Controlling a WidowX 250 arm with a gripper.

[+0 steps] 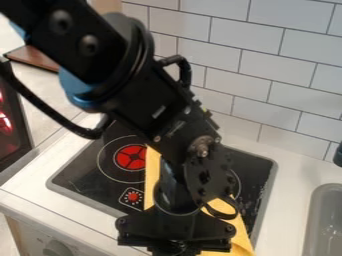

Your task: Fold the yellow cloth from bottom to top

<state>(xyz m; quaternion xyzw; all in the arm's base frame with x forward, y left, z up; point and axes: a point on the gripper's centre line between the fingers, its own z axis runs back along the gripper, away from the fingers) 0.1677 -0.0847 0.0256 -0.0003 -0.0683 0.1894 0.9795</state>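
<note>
The yellow cloth [152, 175] lies over the stove [80, 175], centre to lower right. I judge the fold is still left to finish. If my gripper [175, 232] is open or closed, I cannot tell.

1. A kitchen, by its look a toy one.
2. Black stove [87, 172] let into a white counter [290, 200], with a flat red burner [131, 157] and a small red dial [132, 198].
3. Grey sink [310, 220] at the right edge.
4. White tiles [260, 60] behind.
5. Round knob [59, 248] on the front below.
</note>
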